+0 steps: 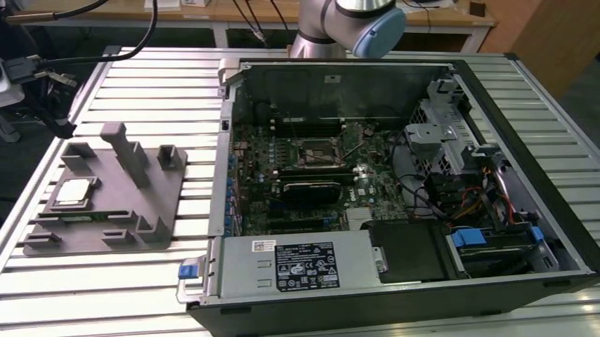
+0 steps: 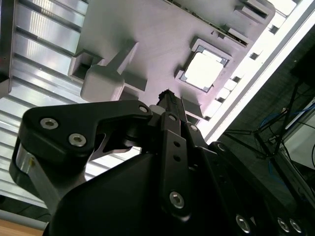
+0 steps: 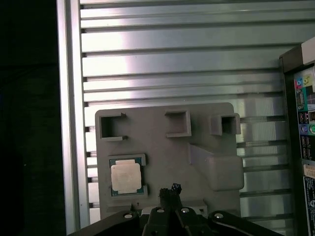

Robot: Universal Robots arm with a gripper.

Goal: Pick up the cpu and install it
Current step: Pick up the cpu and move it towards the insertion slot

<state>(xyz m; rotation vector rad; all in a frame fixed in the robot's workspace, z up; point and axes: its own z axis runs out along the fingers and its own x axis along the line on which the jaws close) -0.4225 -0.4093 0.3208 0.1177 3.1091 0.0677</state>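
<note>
Cpu [image 3: 126,177] sits in grey fixture [image 3: 157,142] pocket, on exterior view's left of PC case [image 1: 375,312]. Gripper [image 3: 170,190] pressed together, empty, above fixture w/ cpu near, not touching.

cpu [image 1: 73,193] lies uncovered — tall fixture post [image 1: 126,151] stands near it

cpu [image 1: 75,191]: small flat square chip, shiny silver-grey metal lid, thin darker green-edged rim.
- Pose: lies flat, lid up, edges square to its recess.
- Place: seated in shallow square pocket of grey fixture plate [image 1: 112,214], near plate's edge at exterior view's left; plate rests on slatted aluminium table [image 1: 112,281].
- Well apart from open computer case [image 1: 375,312].
- First wrist view: cpu [image 3: 126,177] matt pale; raised pocket frame around it.
- Second wrist view: cpu [image 2: 204,70] glares bright white.
- State: lying free in pocket.
</note>
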